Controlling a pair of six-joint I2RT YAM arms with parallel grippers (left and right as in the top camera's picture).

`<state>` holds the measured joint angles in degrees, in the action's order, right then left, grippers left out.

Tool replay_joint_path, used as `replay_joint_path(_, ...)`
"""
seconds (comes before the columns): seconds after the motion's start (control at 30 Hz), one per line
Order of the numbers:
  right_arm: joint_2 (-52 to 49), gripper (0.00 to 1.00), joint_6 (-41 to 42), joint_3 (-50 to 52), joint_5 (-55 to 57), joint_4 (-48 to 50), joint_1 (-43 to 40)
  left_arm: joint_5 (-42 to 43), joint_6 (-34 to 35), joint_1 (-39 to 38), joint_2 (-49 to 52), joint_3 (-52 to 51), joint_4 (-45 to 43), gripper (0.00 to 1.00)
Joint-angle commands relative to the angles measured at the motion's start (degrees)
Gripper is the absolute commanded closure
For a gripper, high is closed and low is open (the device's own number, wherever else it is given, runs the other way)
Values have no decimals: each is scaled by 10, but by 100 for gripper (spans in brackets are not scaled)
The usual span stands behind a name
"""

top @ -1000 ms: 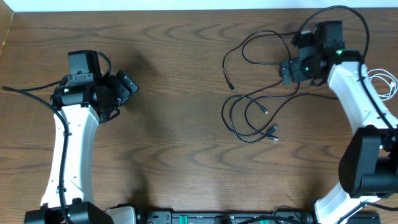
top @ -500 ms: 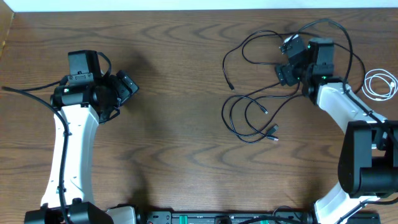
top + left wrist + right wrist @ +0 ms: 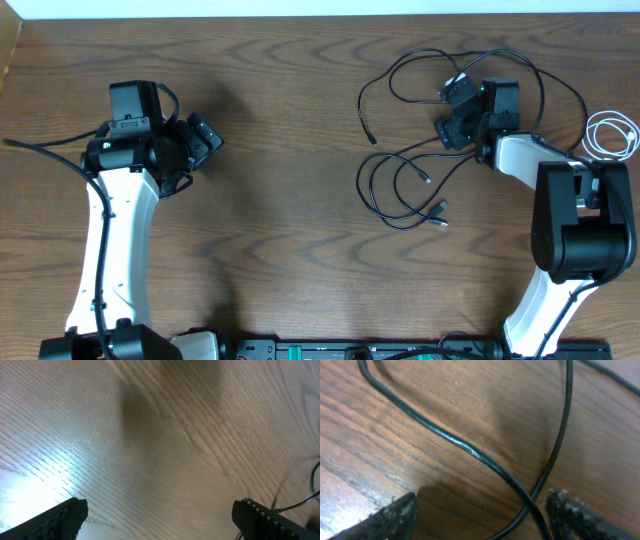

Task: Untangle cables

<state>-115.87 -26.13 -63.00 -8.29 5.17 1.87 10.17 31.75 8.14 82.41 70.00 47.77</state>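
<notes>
Two arms share our table (image 3: 300,210). From overhead we see wide bare wood across its middle and left, with the far edge running along the top. Our left gripper (image 3: 205,140) sits over bare wood, well apart from everything, jaws spread wide and holding nothing. The black cables (image 3: 400,185) lie in loose loops on the right half, and their upper strands run under our right gripper (image 3: 450,108), which sits over that part of the tangle. The white cord (image 3: 612,135) is coiled by the right edge, beside the right arm (image 3: 560,215) and apart from the black loops.

Through the left wrist camera, our left gripper (image 3: 160,519) shows its tips far apart at the lower corners, with only wood grain between them. A thin dark strand (image 3: 295,504) crosses the lower right corner; we cannot tell what it is.

Through the right wrist camera, our right gripper (image 3: 480,510) has its fingers standing apart on either side of two black cables (image 3: 470,451) that cross on the wood between them. The hand is open and has hold of nothing.
</notes>
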Motion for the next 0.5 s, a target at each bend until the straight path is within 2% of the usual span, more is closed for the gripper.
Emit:
replay_joint_path(0.0, -14, 33, 16, 5, 1, -5, 5, -3, 5, 2, 3, 3, 2, 2)
replay_joint_path(0.03, -13, 41, 25, 5, -4, -6, 6, -3, 5, 2, 3, 3, 2, 2)
replay_joint_path(0.13, -12, 81, 46, 5, -47, -21, 13, -3, 5, 2, 3, 3, 2, 2)
replay_joint_path(0.17, -12, 92, 62, 5, -64, -29, 17, -3, 5, 2, 3, 3, 2, 2)
replay_joint_path(0.2, -12, 99, 85, 5, -85, -37, 23, -3, 5, 2, 3, 3, 2, 2)
replay_joint_path(0.47, -12, 99, 260, 5, -235, -100, 94, -3, 5, 2, 3, 3, 2, 2)
